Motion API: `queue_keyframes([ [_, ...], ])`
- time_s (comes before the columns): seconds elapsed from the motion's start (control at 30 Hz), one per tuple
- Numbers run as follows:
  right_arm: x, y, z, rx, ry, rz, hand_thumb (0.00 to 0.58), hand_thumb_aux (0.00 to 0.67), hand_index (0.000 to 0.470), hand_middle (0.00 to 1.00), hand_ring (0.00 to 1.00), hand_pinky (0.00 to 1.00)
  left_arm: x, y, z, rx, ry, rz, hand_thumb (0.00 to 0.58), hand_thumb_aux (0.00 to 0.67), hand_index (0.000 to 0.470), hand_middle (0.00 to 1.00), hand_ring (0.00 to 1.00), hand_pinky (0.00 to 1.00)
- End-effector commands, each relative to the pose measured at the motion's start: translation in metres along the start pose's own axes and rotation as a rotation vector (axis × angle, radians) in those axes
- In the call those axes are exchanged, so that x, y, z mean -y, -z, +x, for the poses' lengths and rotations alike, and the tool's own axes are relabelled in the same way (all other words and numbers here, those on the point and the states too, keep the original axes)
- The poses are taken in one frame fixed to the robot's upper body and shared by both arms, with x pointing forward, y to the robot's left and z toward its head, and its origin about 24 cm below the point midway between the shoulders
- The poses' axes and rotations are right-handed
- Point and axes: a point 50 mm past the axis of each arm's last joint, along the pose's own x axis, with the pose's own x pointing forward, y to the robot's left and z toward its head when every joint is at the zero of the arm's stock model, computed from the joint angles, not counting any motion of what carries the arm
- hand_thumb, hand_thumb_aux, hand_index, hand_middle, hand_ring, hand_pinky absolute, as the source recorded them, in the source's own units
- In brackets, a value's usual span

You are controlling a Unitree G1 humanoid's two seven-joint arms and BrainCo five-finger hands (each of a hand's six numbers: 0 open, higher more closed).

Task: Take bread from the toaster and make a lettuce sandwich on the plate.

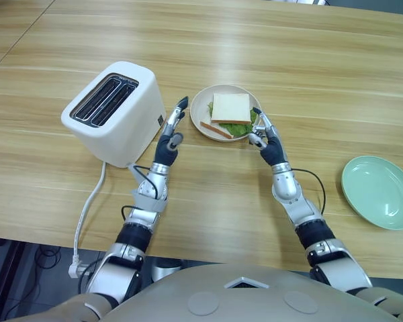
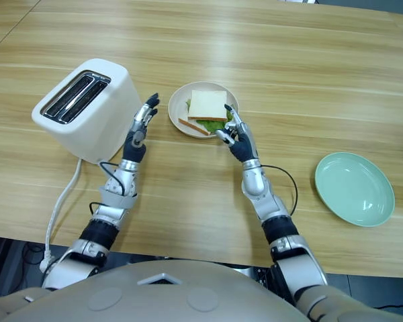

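- On the table [image 1: 295,54] in front of me, a little left of centre, sits the plate [image 1: 197,107]; it carries the sandwich; one slice of bread [image 1: 230,107] lies flat on top; lettuce [image 1: 242,129] shows green under its near and right edges; a second slice [image 1: 215,129] pokes out beneath at the near left, set askew to the upper one.
- To the left of the plate stands the toaster [image 1: 124,117], white and upright, its two slots facing up and running away from me at a slant; it is near the plate but apart from it; its cord [image 1: 87,211] runs from the near side to the table's edge and drops over it.
- My left hand [image 1: 169,142] hangs in the gap between toaster and plate; its fingers are stretched out straight, pointing away from me; it has hold of nothing; whether it brushes the toaster's corner I cannot tell.
- My right hand [image 1: 269,142] is just beside the plate's near right rim; its fingers are partly curled, only the index finger nearly straight, tips toward the sandwich; nothing is in its grasp; whether a fingertip touches the rim I cannot tell.
- Far to my right, well apart from all this, a green plate [image 1: 379,191] lies close to the table's near edge.
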Motion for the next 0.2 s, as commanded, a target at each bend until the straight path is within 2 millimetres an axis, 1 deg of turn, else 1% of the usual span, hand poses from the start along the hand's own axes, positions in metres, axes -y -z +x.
queue_keyframes([
  [0.03,0.0087,-0.0037,-0.0017,-0.008,0.051,0.062,0.000,0.000,0.000,0.00,0.00,0.00,0.0009,-0.0044,-0.0022,0.004,-0.020,-0.028,0.000,0.000,0.000,0.00,0.00,0.00],
  [0.2,0.0098,-0.0007,-0.0100,-0.019,0.015,0.078,0.000,0.000,0.000,0.00,0.00,0.00,-0.0011,-0.0001,-0.0101,-0.031,-0.043,0.000,0.000,0.000,0.000,0.00,0.00,0.00],
])
